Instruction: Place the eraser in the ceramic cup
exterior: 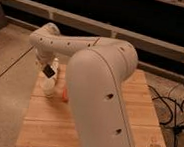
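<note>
My gripper (49, 71) hangs at the end of the white arm over the left part of the wooden table (48, 128). It is shut on the eraser (49, 72), a small dark block held just above the ceramic cup (48, 87). The cup is small and white-cream and stands near the table's left edge, directly under the gripper. The eraser is above the cup's rim, not inside it.
An orange stick (64, 93) lies on the table just right of the cup, partly hidden by my arm. My large white arm link (101, 89) covers the table's middle. Black cables (174, 106) lie on the floor to the right. A dark wall runs behind.
</note>
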Controlling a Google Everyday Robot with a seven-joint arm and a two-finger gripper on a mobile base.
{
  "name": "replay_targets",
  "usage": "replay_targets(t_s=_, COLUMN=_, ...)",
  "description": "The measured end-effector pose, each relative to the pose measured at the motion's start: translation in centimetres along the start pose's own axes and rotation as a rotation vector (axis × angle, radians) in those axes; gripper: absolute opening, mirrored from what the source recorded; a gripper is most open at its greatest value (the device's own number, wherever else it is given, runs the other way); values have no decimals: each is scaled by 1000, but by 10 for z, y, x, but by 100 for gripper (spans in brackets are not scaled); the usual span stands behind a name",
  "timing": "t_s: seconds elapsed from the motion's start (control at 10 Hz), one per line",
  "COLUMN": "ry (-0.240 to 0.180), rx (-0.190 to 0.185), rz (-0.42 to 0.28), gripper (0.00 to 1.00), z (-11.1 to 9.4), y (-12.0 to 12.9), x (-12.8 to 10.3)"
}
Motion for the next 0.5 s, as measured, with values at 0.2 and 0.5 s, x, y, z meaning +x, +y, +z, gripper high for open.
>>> replay_targets(t_s=0.2, ry=-43, rx=-11, rz=-20, gripper=0, z=-7, y=21, x=-1)
replay_targets(t_s=0.5, ry=-81, rx=-34, rz=-40, gripper=0, z=-3, y=38, x=4)
